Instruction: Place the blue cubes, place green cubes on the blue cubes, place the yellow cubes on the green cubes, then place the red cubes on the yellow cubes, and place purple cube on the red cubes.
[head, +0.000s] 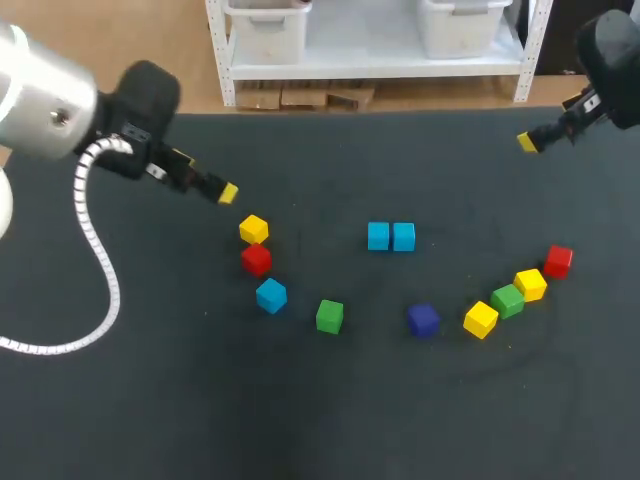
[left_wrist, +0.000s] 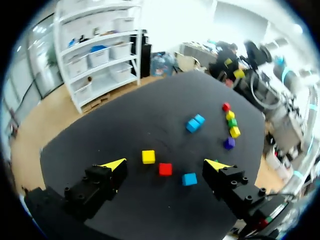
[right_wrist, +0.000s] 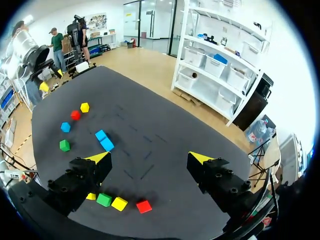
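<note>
Two blue cubes (head: 390, 236) sit side by side mid-table. To their left lie a yellow cube (head: 254, 229), a red cube (head: 256, 259), a third blue cube (head: 271, 295) and a green cube (head: 329, 316). A purple cube (head: 423, 320) lies in front. Rising to the right runs an arc of yellow (head: 481, 319), green (head: 507, 300), yellow (head: 530, 284) and red (head: 558, 261). My left gripper (left_wrist: 165, 164) hangs open above the left group, holding nothing. My right gripper (right_wrist: 149, 158) hangs open and bare at the table's far right, high above the arc.
A white coiled cable (head: 95, 250) loops from my left arm over the table's left side. The black tabletop's far edge (head: 400, 112) runs in front of a white shelf.
</note>
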